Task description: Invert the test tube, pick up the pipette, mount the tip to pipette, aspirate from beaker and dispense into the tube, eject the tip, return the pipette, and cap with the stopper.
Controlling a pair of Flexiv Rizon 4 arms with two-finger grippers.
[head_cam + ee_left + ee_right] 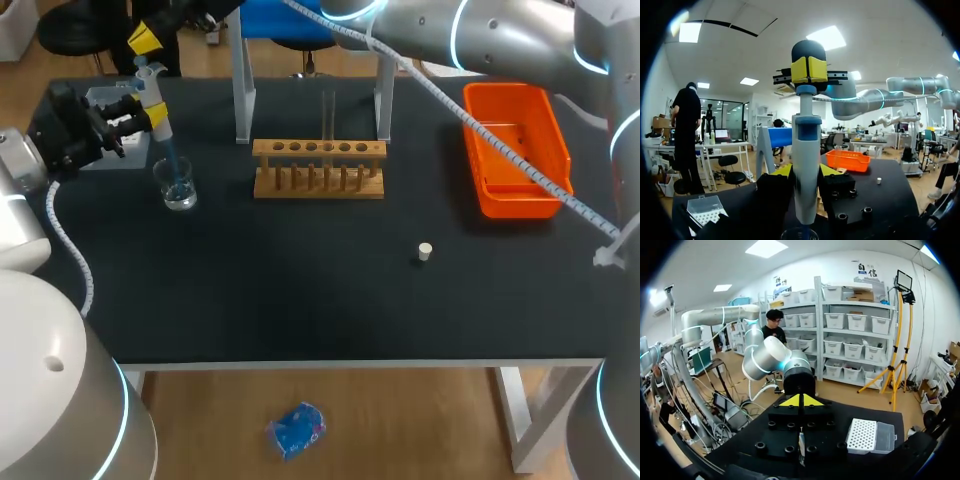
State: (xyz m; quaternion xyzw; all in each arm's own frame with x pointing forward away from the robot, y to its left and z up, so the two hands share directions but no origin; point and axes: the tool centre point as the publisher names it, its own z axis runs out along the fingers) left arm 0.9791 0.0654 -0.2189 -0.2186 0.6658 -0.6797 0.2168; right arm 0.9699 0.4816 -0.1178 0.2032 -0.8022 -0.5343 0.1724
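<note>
At the centre of the frame the right claw [800, 400] shows its two yellow tips pressed together. Just beyond them stands the left arm [771, 360], silver with a black end. Beside the claw, a white tip box [867, 436] with a clear lid lies on the black tabletop [850, 411].

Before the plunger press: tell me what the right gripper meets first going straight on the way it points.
The pipette: its plunger top sits right under the right gripper, whose tips seem to touch it, though depth is unclear.

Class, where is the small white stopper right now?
In the head view, the small white cylindrical stopper sits on the black table, right of centre, in front of the wooden tube rack.
</note>
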